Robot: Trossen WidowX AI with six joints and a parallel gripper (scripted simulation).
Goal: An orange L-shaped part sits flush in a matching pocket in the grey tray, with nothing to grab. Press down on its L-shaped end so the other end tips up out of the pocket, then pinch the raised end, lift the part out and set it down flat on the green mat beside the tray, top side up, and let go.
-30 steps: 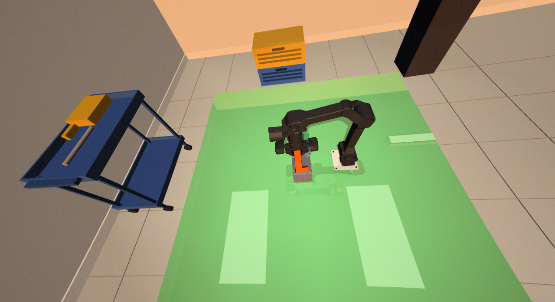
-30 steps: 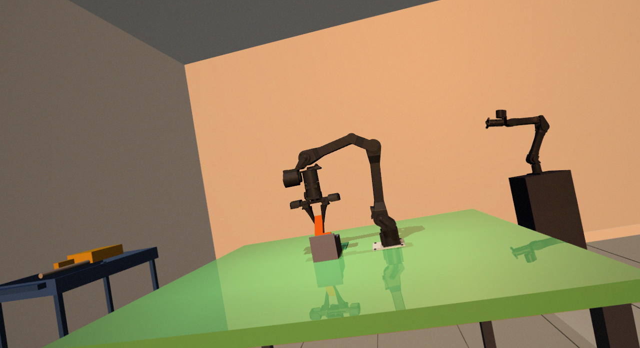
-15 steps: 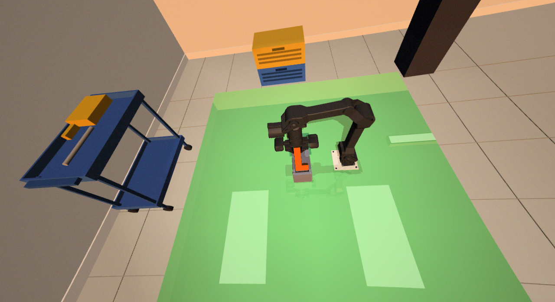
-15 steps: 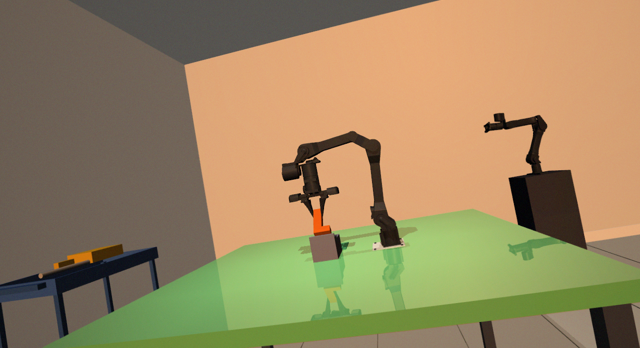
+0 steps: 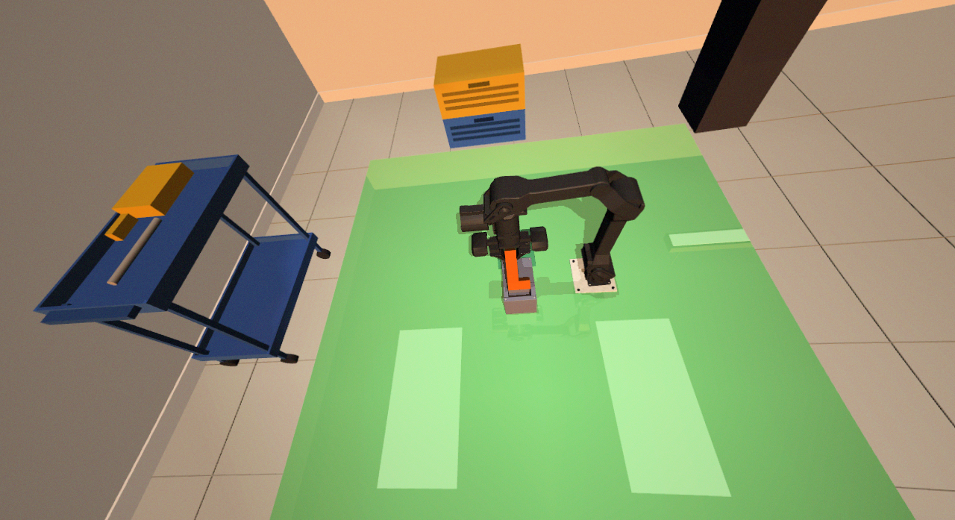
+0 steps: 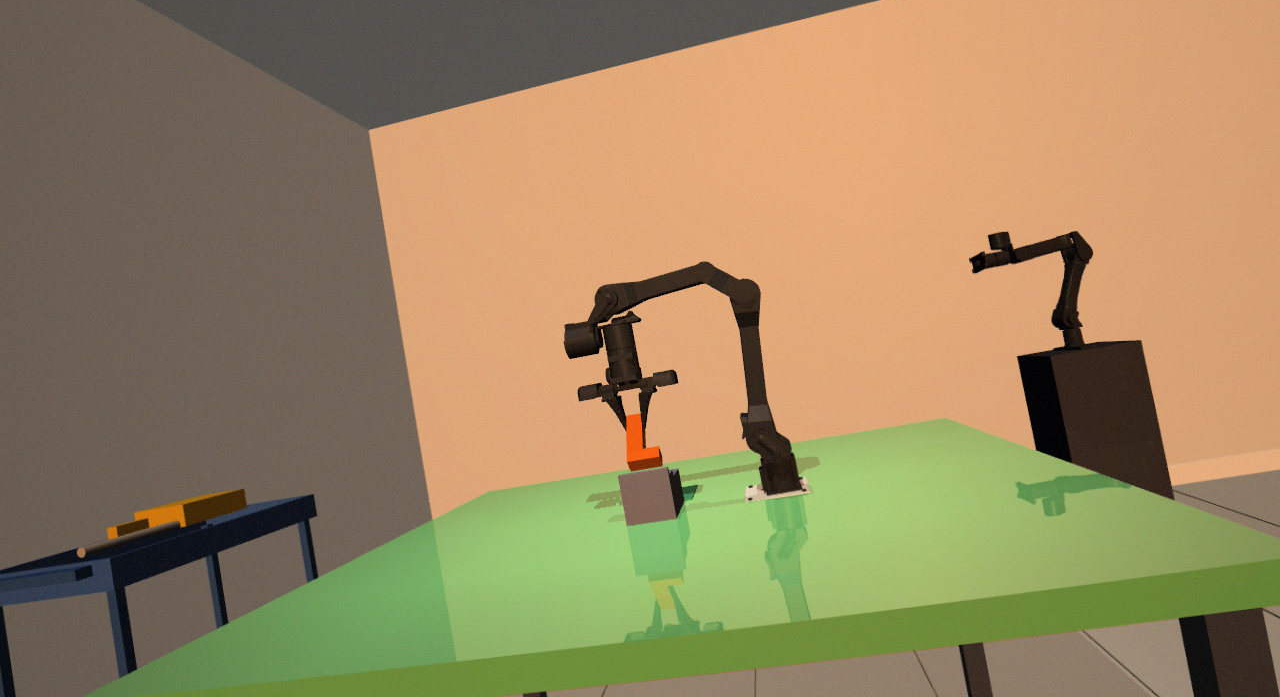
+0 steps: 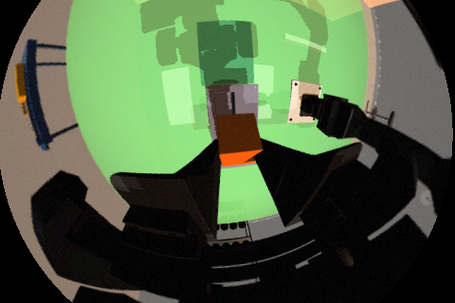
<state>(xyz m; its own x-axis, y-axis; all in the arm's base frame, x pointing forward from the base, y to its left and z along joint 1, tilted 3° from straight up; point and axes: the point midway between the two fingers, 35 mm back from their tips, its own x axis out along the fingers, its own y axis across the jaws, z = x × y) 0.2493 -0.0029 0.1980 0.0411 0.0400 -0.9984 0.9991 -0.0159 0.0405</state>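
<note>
The orange L-shaped part (image 5: 512, 268) (image 6: 634, 437) (image 7: 239, 133) hangs steeply, long arm up and L-shaped end down. My gripper (image 5: 510, 251) (image 6: 634, 422) (image 7: 234, 141) is shut on its upper end and points down. The grey tray (image 5: 519, 305) (image 6: 648, 498) (image 7: 247, 96) stands under the part. In the exterior view the L-shaped end shows just above the tray's top edge; the exact gap is hard to tell. The darker green mat (image 6: 689, 493) (image 7: 242, 62) lies beside the tray on its far side, partly in shadow, and is mostly hidden in the top and exterior views.
The arm's white base plate (image 5: 580, 286) (image 6: 760, 493) (image 7: 296, 104) is right of the tray on the green table (image 5: 534, 417) (image 6: 850, 559). A pale bar (image 5: 707, 237) lies farther right. A blue cart (image 5: 200, 250) stands off the left side. A second arm (image 6: 1069, 281) stands on a dark pedestal.
</note>
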